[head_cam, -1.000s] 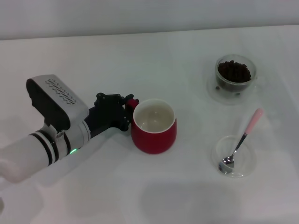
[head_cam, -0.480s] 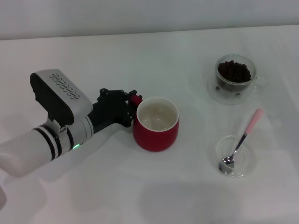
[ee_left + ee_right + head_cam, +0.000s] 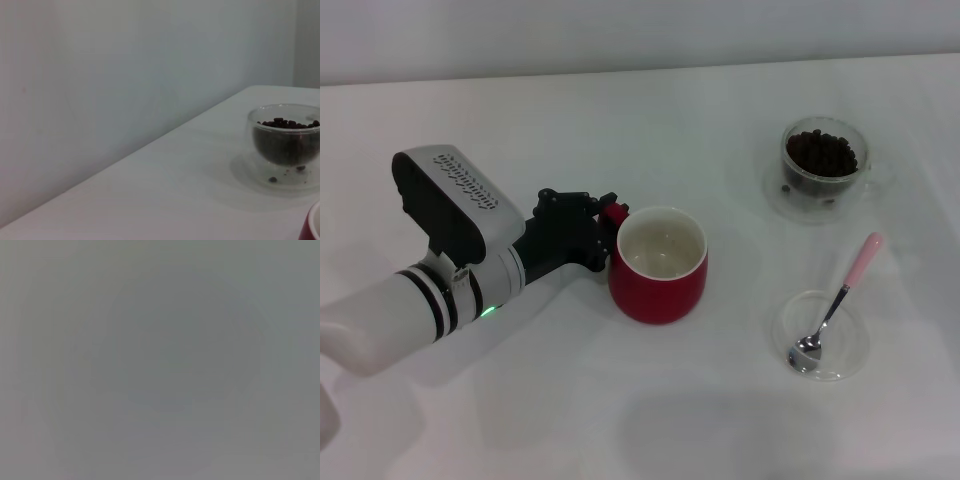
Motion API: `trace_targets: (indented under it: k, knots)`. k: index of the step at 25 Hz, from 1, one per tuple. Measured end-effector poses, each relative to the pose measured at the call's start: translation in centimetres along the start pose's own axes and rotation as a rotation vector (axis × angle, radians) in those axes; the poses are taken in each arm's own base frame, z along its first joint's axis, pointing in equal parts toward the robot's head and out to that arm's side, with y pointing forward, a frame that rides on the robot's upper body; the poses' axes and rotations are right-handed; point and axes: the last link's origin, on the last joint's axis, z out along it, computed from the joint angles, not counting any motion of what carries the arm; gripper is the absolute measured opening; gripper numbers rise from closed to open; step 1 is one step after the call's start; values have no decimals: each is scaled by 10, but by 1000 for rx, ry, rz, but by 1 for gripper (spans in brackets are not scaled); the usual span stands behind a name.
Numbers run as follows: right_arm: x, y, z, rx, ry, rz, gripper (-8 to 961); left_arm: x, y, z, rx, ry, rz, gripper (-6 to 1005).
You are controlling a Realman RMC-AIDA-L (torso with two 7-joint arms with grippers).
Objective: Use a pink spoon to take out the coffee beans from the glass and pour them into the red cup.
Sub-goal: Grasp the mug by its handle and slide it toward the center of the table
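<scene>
The red cup (image 3: 658, 290) stands upright in the middle of the table, its cream inside bare. My left gripper (image 3: 607, 226) is at the cup's left side, shut on its small red handle (image 3: 614, 212). The glass (image 3: 820, 165) with the coffee beans (image 3: 821, 153) stands at the far right; it also shows in the left wrist view (image 3: 285, 145), with the beans (image 3: 287, 123) heaped inside. The pink spoon (image 3: 840, 295) lies with its metal bowl in a shallow clear dish (image 3: 851, 355) at the near right, handle pointing away. My right gripper is out of view.
A flat clear saucer (image 3: 780, 198) lies under the glass, with a few loose beans on it. A pale wall (image 3: 125, 75) rises behind the table's far edge. The right wrist view shows only plain grey.
My left gripper has slid the red cup a little to the right, still holding its handle. The glass, spoon and dish have not moved.
</scene>
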Motion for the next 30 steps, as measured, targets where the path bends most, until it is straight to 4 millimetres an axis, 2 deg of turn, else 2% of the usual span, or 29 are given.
trace_targets:
  k: [8,16,19,30]
  knots:
    - [1,-2,-3,4,5,0,765,0,5,0,-11,10,-5,136]
    - [2,-3,-6,7,7,-1,762,1,12,-6,-38,59,-9,333]
    - [2,-4,-6,8,7,-3,761,-2,14,-12,-40,90,-20,400]
    - [1,-5,-6,8,4,-5,757,-30,20,-45,6,121,-95,436]
